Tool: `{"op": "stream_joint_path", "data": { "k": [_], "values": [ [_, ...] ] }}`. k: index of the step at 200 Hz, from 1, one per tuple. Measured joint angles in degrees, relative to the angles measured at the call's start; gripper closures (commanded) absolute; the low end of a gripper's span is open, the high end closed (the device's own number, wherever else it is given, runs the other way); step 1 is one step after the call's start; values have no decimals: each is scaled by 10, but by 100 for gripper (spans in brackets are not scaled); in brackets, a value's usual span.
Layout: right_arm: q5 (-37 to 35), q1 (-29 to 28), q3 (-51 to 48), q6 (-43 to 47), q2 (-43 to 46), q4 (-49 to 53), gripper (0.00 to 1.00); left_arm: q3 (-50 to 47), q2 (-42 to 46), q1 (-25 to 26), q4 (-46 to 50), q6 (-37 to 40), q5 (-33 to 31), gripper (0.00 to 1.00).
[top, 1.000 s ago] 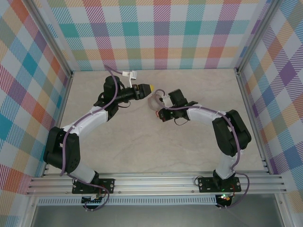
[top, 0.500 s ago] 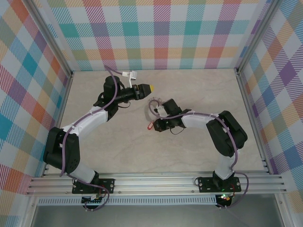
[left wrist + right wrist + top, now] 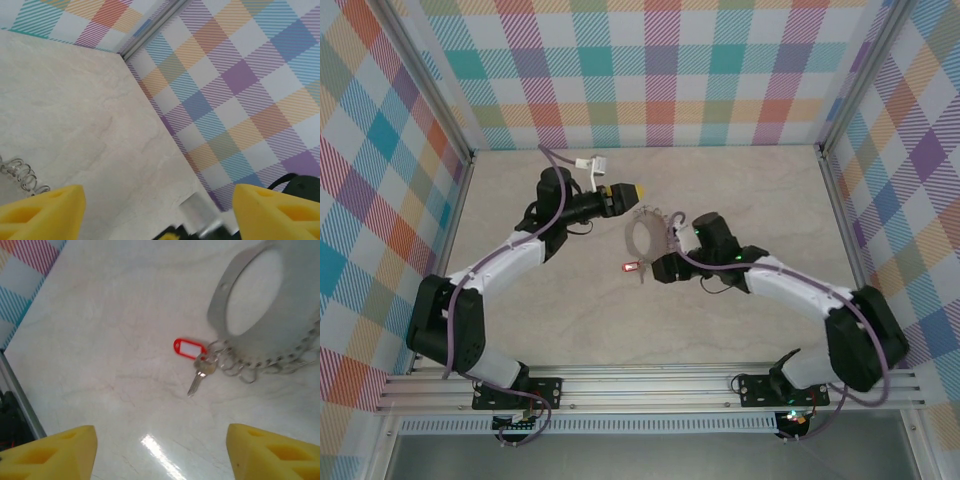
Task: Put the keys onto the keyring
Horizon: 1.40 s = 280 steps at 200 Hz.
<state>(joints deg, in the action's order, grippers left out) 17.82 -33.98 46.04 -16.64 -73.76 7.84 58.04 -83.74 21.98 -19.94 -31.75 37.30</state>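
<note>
Marble-look tabletop, plaid walls: I find the keyring [image 3: 220,305] tilted on its edge at centre, with the red-tagged key [image 3: 196,382] apparently hooked on a loop at its near-left rim, so I judge the task essentially done. Left gripper [image 3: 159,200] and right gripper [image 3: 161,440] both stand spread and empty. A second ago the right one had the ring at its fingertips; it has since let go and backed off.

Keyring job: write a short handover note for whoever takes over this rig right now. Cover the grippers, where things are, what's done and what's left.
Left gripper: open, empty, just beyond the keyring.
Right gripper: open, empty, above the table, facing the key.
The keyring stands tilted on the table between the two grippers. The key and its red tag lie at the ring's edge, the key's head among the small loops.
Done: the key looks hooked onto a loop, but I cannot confirm it.
Left: check that link and thread the key if it is loose.
</note>
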Motion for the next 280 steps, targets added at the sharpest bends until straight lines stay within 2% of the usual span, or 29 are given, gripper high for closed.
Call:
{"op": "stream_joint_path", "data": {
  "k": [10,23,61,117,148,183,206,230,280],
  "values": [
    [-6,12,-3,-1,23,8,15,-4,15,0,5,4,-9,0],
    [-13,30,-4,0,47,23,0,-9,35,0,17,12,-20,0],
    [-54,95,-5,-4,100,57,0,-31,101,0,70,42,-106,0],
    [-201,183,-1,-9,105,79,0,-127,226,0,90,99,-330,0],
    [-284,220,-3,-11,83,47,0,-176,284,0,91,183,-443,0],
    [-326,265,-33,-5,65,-19,0,-259,315,-21,65,262,-545,0],
    [-345,282,-79,19,61,-65,0,-329,304,-62,39,285,-581,0],
    [-353,284,-132,51,54,-130,0,-384,236,-101,-19,286,-599,0],
    [-341,284,-229,117,43,-300,0,-402,75,-124,-165,311,-576,0]
  ]
}}
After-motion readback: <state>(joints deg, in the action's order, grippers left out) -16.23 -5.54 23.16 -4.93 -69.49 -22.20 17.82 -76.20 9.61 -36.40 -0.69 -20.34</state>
